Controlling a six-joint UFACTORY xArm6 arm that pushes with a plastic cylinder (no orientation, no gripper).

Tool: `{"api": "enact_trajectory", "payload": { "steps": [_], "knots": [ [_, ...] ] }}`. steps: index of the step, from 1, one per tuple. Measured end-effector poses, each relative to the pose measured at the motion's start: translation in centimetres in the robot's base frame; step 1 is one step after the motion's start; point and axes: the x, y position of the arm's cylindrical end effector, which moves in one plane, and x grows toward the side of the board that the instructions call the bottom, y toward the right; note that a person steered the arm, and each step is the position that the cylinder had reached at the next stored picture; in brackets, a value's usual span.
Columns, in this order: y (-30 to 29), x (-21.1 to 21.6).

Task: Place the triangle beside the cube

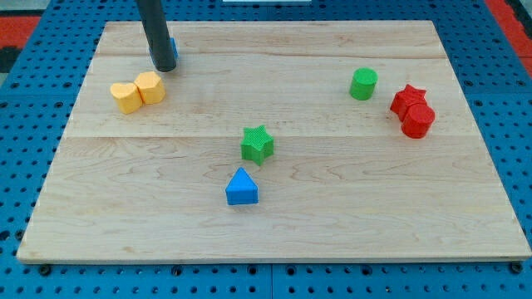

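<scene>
The blue triangle (pixel 242 188) lies on the wooden board (pixel 349 216), a little below the middle. A blue block (pixel 174 48), mostly hidden behind my rod, sits near the view's top left; its shape cannot be made out. My tip (pixel 164 68) rests on the board right against that blue block, far up and left of the triangle. A green star (pixel 257 143) sits just above the triangle.
A yellow heart (pixel 126 97) and a yellow hexagon (pixel 151 87) touch each other just below my tip. A green cylinder (pixel 363 84), a red star (pixel 408 98) and a red cylinder (pixel 417 120) stand at the view's right.
</scene>
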Motion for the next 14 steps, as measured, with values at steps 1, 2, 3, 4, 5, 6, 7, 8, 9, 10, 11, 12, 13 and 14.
{"api": "enact_trajectory", "payload": {
  "steps": [1, 2, 3, 4, 5, 6, 7, 8, 9, 10, 11, 12, 13, 14],
  "knots": [
    [0.6, -2.8],
    [2.2, -2.0],
    [13.9, 2.2],
    [22.4, 10.7],
    [24.0, 20.9],
    [20.0, 24.8],
    [14.2, 24.8],
    [8.8, 24.8],
    [6.2, 23.4],
    [5.5, 20.3],
    [4.4, 16.2],
    [4.0, 11.8],
    [4.0, 8.1],
    [4.0, 4.6]
  ]
}}
